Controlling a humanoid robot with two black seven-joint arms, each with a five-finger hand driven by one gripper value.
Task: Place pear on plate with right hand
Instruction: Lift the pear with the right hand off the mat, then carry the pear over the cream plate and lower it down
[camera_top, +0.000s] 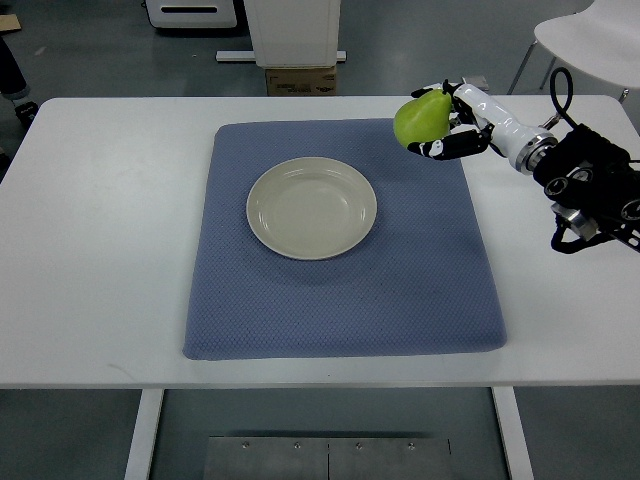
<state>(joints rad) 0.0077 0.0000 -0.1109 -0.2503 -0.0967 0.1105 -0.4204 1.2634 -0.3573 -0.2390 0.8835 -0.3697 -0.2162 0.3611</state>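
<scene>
Half done: the pear (422, 118) is gripped and lifted, not yet delivered.
Right hand (455, 125): fingers are curled around the pear, above the far right corner of the blue mat (340, 300).
Plate (312, 208): bare, well apart from the pear.
Left: carry, lower, release.

- A white table (90, 250) fills most of the view, its top lit evenly and without hard shadows.
- Two white table legs (147, 430) drop to a grey floor (80, 60) on the near side.
- Between the legs lies a metal plate (328, 458) with small bolts.
- On the far side stand a white cabinet (292, 30) and a cardboard box (300, 80).
- Far right, a white chair (590, 40) shows partly.
</scene>
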